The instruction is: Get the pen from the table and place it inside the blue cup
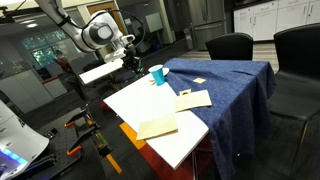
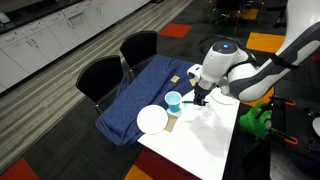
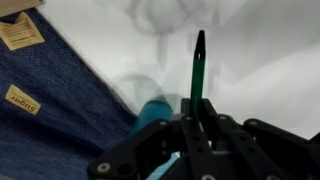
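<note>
Near cup (image 3: 149, 112) and cloth (image 3: 60, 125), pen (image 3: 198, 68) held

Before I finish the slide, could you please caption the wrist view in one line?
The pincer grips the pen over the table, with the blue cup at the edge of the blue cloth.

Legible text: "Sugar" on a tan tag

tan paper sheets (image 1: 193, 99), black chairs (image 1: 229, 46)
</note>
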